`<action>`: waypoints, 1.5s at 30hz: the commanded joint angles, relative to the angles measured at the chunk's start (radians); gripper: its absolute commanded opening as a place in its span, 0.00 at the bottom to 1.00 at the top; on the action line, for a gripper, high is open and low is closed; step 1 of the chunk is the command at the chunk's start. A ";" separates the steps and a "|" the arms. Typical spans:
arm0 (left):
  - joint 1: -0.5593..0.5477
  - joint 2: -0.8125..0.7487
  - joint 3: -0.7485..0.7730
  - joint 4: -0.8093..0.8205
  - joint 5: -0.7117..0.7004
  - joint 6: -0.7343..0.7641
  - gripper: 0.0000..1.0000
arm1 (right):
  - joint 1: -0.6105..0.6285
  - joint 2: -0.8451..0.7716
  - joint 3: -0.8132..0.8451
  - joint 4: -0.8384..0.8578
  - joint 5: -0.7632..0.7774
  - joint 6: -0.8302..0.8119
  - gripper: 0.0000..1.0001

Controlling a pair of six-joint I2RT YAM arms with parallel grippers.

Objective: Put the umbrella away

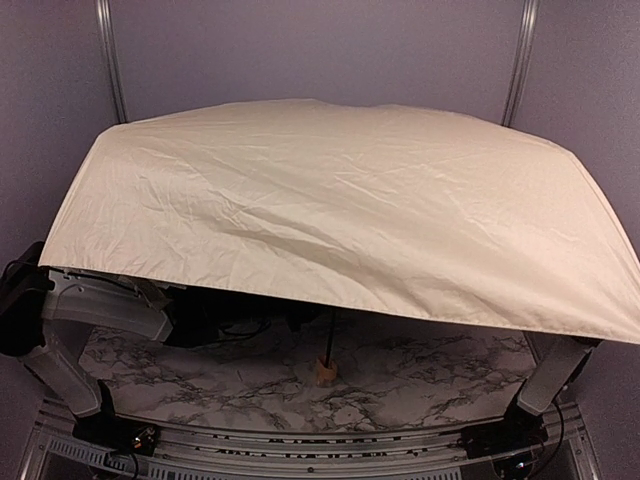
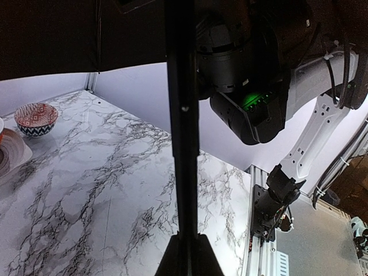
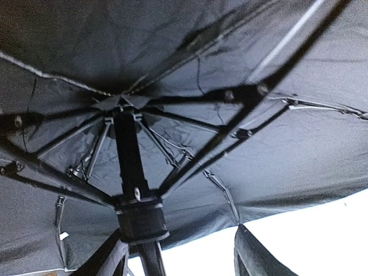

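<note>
The umbrella [image 1: 340, 210] stands open, and its wrinkled cream canopy covers most of the top view and hides both grippers there. Its thin dark shaft [image 1: 329, 335] drops to a small tan handle [image 1: 325, 373] just above the marble table [image 1: 430, 385]. In the left wrist view the shaft [image 2: 183, 115] runs straight up the middle, with my left gripper [image 2: 187, 256] shut on it. The right wrist view looks up at the dark underside, the ribs and the runner [image 3: 141, 218]. My right gripper [image 3: 181, 259] is open, with the shaft close to its left finger [image 3: 108, 260].
A red-and-white patterned bowl [image 2: 35, 118] and the edge of a plate [image 2: 11, 155] sit at the table's far left. The right arm's dark wrist [image 2: 253, 86] hangs close beside the shaft. Aluminium rails [image 2: 256, 230] edge the table.
</note>
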 commanded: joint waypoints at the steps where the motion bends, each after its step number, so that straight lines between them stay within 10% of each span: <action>1: 0.001 -0.003 0.047 0.065 0.033 0.011 0.00 | -0.007 0.011 0.050 0.053 0.005 -0.006 0.58; 17: -0.002 -0.003 0.048 0.065 0.050 0.011 0.00 | -0.043 0.014 0.065 0.045 0.002 -0.032 0.36; 23: -0.003 -0.005 0.045 0.067 0.054 0.014 0.00 | -0.049 0.019 0.064 0.064 -0.005 -0.020 0.00; 32: -0.004 -0.017 0.038 0.065 0.042 0.020 0.00 | -0.056 0.013 0.053 0.062 -0.011 -0.006 0.01; 37: -0.002 -0.035 0.029 0.063 0.015 0.031 0.00 | -0.057 -0.011 0.038 0.003 -0.023 -0.034 0.39; 45: -0.005 -0.028 0.036 0.034 -0.044 0.035 0.00 | -0.031 -0.145 -0.033 -0.239 0.086 -0.271 0.53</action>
